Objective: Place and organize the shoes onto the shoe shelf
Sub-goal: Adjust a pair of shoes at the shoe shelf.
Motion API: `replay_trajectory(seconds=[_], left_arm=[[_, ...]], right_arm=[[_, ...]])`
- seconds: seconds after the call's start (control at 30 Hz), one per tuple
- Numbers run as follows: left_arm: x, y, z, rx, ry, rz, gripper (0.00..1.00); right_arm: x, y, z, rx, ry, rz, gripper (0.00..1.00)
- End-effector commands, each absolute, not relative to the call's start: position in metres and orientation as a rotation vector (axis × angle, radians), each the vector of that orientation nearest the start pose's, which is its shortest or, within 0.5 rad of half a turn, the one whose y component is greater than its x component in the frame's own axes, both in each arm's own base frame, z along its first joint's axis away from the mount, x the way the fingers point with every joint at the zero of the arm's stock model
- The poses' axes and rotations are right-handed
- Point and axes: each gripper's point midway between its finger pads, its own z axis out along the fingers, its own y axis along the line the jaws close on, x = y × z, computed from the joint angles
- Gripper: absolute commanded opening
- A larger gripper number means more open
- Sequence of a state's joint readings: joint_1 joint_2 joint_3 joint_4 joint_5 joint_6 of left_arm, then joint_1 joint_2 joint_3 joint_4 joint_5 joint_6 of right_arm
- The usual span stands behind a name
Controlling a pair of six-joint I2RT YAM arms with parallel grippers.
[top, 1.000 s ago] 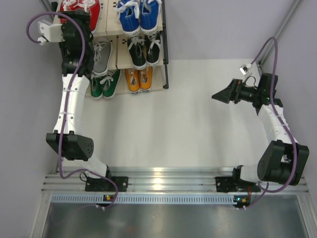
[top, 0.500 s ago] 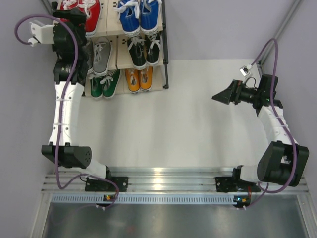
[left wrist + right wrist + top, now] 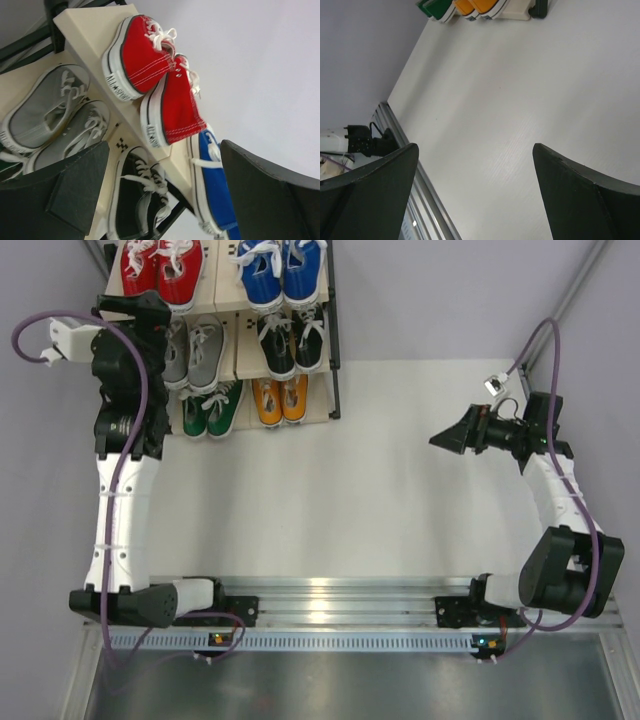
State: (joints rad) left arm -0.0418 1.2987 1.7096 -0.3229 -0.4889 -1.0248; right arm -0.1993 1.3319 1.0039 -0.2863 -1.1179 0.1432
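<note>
On the shoe shelf [image 3: 319,411] all six pairs of shoes [image 3: 281,275] sit in rows, light, soft canvas probably best pinched across the stiffer rubber heel, while the left gripper [image 3: 165,145] beside the shelf and the right gripper [image 3: 475,147] well apart from it both gape wide, empty.

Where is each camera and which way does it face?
Top: above, behind the arms, looking down on table and shoe shelf; both arms show.
Left wrist: faces the shelf's red shoes, grey shoes; open left claw.
Right wrist: looks across table to green shoes; open right claw.
Shared: top, left wrist both show red shoes.
</note>
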Motion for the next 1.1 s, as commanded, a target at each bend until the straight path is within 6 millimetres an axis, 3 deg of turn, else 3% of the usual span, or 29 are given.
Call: replay_trajectory(seconds=[0.0, 0.07, 0.13, 0.17, 0.33, 0.4, 0.53, 0.6, 0.67, 0.7, 0.73, 0.8, 0.93, 1.07], left_arm=[[0.362, 0.033, 0.524, -0.943, 1.125, -0.457, 0.98], [0.340, 0.035, 0.523, -0.913, 1.132, -0.432, 0.98], [0.332, 0.036, 0.502, -0.908, 1.190, -0.389, 0.98], [0.322, 0.036, 0.502, -0.905, 1.191, -0.392, 0.98], [0.302, 0.027, 0.480, -0.913, 1.239, -0.451, 0.97], [0.303, 0.023, 0.482, -0.908, 1.236, -0.482, 0.95], [0.328, 0.010, 0.486, -0.900, 1.276, -0.550, 0.90], [0.337, 0.008, 0.500, -0.900, 1.232, -0.600, 0.83], [0.354, 0.008, 0.498, -0.926, 1.217, -0.626, 0.77], [0.357, 0.010, 0.507, -0.926, 1.190, -0.641, 0.72], [0.371, 0.010, 0.500, -0.942, 1.208, -0.638, 0.68], [0.380, 0.018, 0.510, -0.971, 1.168, -0.647, 0.65], [0.411, 0.028, 0.508, -1.023, 1.146, -0.668, 0.57], [0.422, 0.031, 0.516, -1.028, 1.120, -0.686, 0.53]], right_arm=[[0.328, 0.090, 0.255, -0.401, 1.917, 1.042, 0.97], [0.328, 0.088, 0.256, -0.459, 1.898, 0.996, 0.97], [0.326, 0.088, 0.255, -0.467, 1.902, 0.986, 0.97], [0.325, 0.088, 0.254, -0.469, 1.902, 0.985, 0.97], [0.322, 0.089, 0.254, -0.485, 1.898, 0.989, 0.97], [0.321, 0.090, 0.253, -0.487, 1.896, 1.001, 0.97], [0.320, 0.091, 0.255, -0.496, 1.890, 1.006, 0.97], [0.320, 0.091, 0.254, -0.496, 1.890, 1.009, 0.97], [0.320, 0.091, 0.253, -0.496, 1.890, 1.009, 0.97], [0.319, 0.091, 0.252, -0.495, 1.892, 1.010, 0.97], [0.319, 0.091, 0.253, -0.498, 1.890, 1.008, 0.97], [0.318, 0.091, 0.251, -0.494, 1.895, 1.008, 0.97], [0.319, 0.091, 0.252, -0.497, 1.891, 1.002, 0.97], [0.320, 0.090, 0.253, -0.494, 1.895, 0.992, 0.97]])
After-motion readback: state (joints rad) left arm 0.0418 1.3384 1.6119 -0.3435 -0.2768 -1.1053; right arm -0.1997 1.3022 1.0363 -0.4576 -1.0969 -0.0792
